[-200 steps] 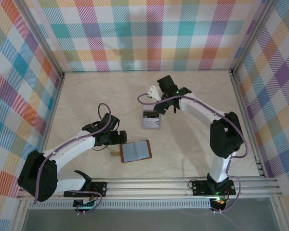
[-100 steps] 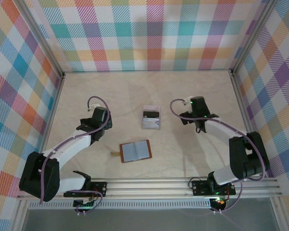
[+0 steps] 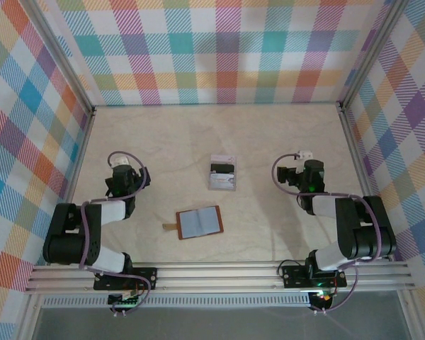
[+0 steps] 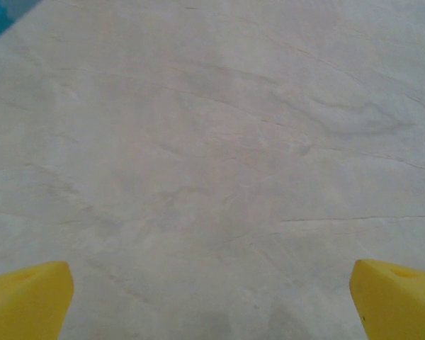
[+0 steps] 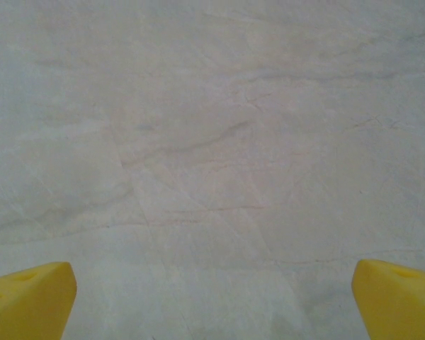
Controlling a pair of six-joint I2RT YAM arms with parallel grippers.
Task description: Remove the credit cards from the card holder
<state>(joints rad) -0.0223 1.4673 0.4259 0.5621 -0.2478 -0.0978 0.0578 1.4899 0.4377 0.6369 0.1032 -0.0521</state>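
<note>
The left gripper (image 4: 212, 306) has its yellow fingertips (image 4: 27, 297) spread wide and empty above the pale marbled table (image 4: 212, 142). The right gripper (image 5: 212, 303) is just as wide apart and empty. The small reddish-brown leather card holder (image 3: 200, 222) lies open, grey-blue inside up. From it, the thin lilac-white credit cards (image 3: 222, 173) lie at 1 o'clock, apart. The left gripper (image 3: 122, 172) sits at 10 o'clock and the right gripper (image 3: 301, 167) at 2 o'clock.

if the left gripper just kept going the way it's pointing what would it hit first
Probably the bare table: the left gripper points down at it, jaws open, nothing else seen in its line. How far off is unclear.
</note>
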